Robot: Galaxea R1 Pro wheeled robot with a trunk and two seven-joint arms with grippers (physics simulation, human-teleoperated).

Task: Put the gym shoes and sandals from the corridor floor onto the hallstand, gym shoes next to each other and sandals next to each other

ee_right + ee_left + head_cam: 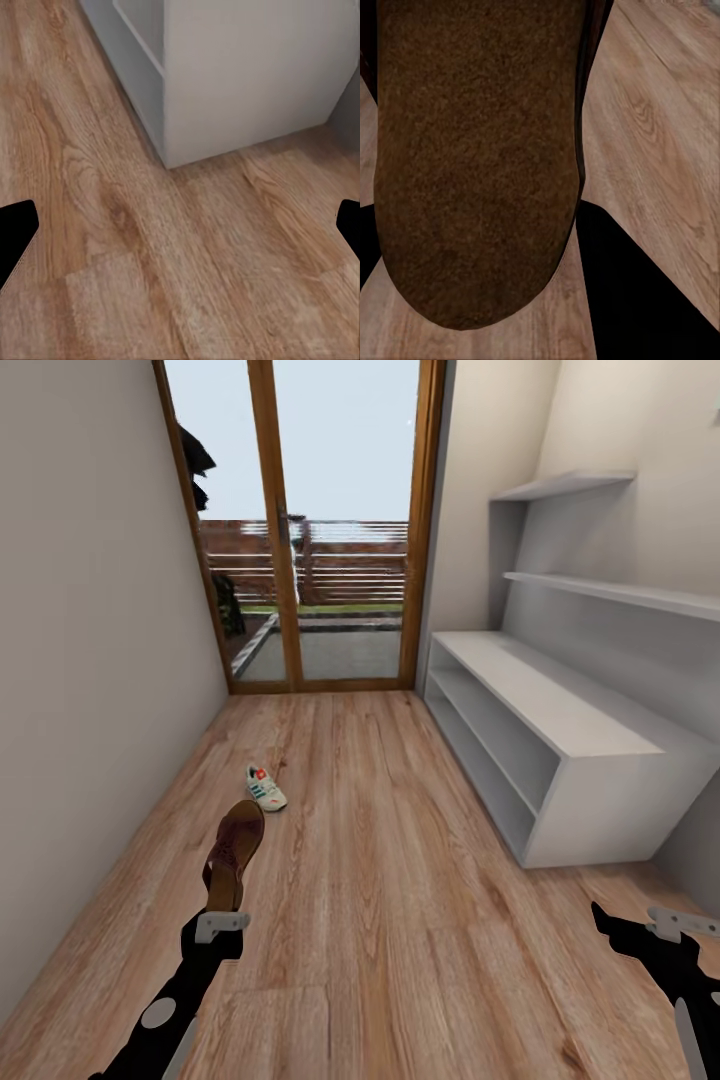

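No readable text, label or number anywhere — walls, shelves and shoes bear none.

At the far end is a big glass door (310,530) with a brown wood frame. Through it you can see a fence (350,560), some grass and a grey path (330,652) outside. A plain pale wall (90,660) runs along 1 side of the hall.
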